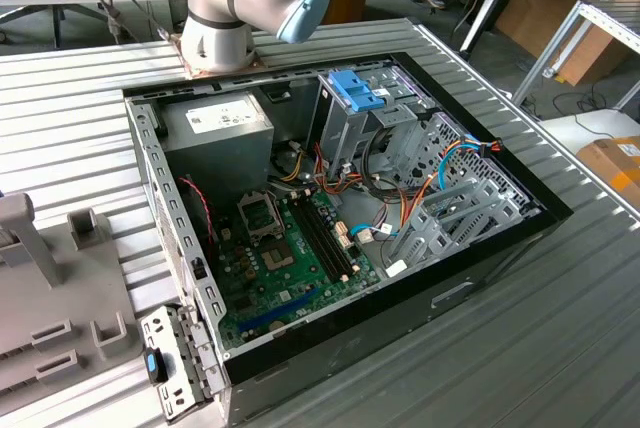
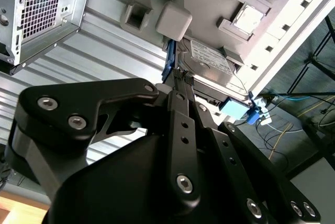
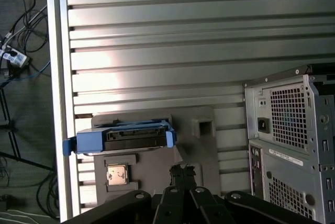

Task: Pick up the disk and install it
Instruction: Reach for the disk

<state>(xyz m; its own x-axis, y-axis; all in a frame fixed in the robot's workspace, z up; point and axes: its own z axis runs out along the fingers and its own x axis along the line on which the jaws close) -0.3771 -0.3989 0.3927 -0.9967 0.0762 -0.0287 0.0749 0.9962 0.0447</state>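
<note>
Ribbed metal tabletop [image 3: 183, 41] wide around the disk [image 3: 125, 136] on its grey fixture [image 3: 188, 116], closed empty gripper [image 3: 183, 170] near the blue-railed edge.

Bare ribbed table [image 3: 183, 41] open around grey holder [image 3: 205, 148]; free strip between holder and computer case [image 3: 285, 130]. Raised block [image 3: 203, 126] just beside disk [image 3: 123, 136]. Inside case: upright cage [image 1: 350, 113], cable tangle [image 1: 400, 203], power-supply box [image 1: 215, 123] crowd passage; motherboard [image 1: 290, 248] open above
</note>
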